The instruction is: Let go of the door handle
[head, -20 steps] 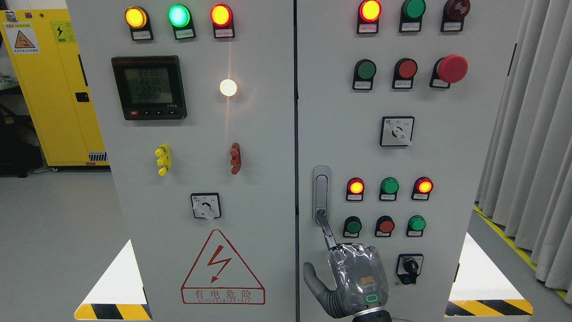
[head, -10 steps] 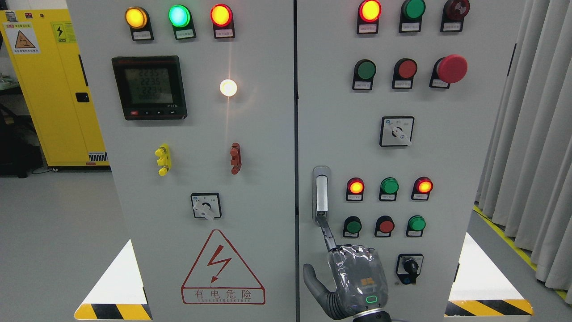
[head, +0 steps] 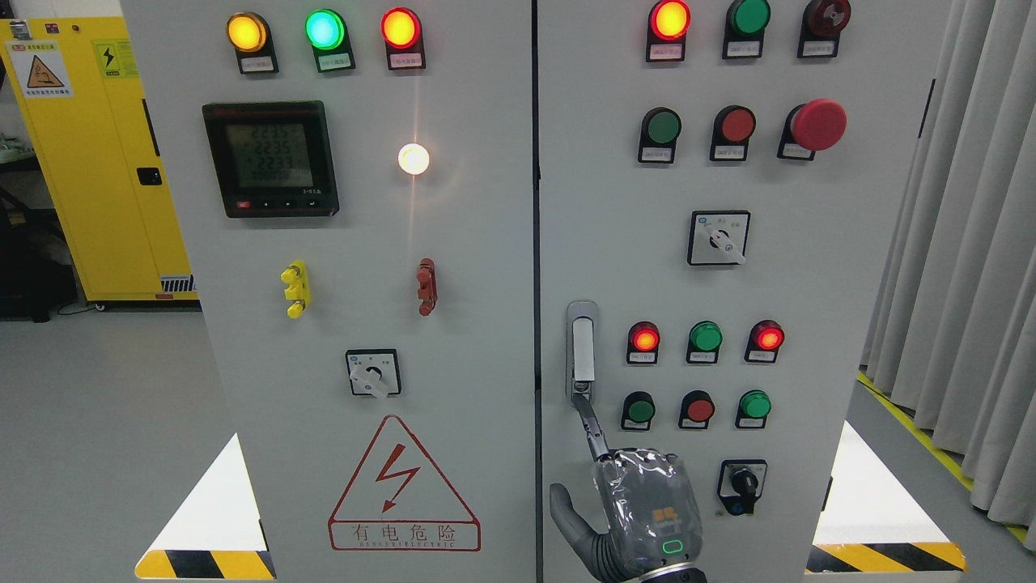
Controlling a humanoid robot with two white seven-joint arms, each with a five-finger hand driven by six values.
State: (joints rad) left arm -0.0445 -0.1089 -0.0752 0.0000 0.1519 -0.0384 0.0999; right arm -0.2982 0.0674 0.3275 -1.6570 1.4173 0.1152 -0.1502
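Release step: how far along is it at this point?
Done: no grasp around the door handle; the right hand holds nothing. In hand: one extended finger touches the handle's lower end. Left: draw that finger clear of it.

An industrial electrical test hall is showing itself here: a grey double-door control cabinet (head: 486, 340) is filling the scene, its pilot lamps (head: 324, 29) glowing beside a digital meter (head: 269, 158) and a red emergency stop button (head: 817, 125). A yellow safety cabinet (head: 89, 162) is standing far left, grey curtains (head: 963, 267) are hanging at right, and hazard striping (head: 886, 557) is marking the floor.
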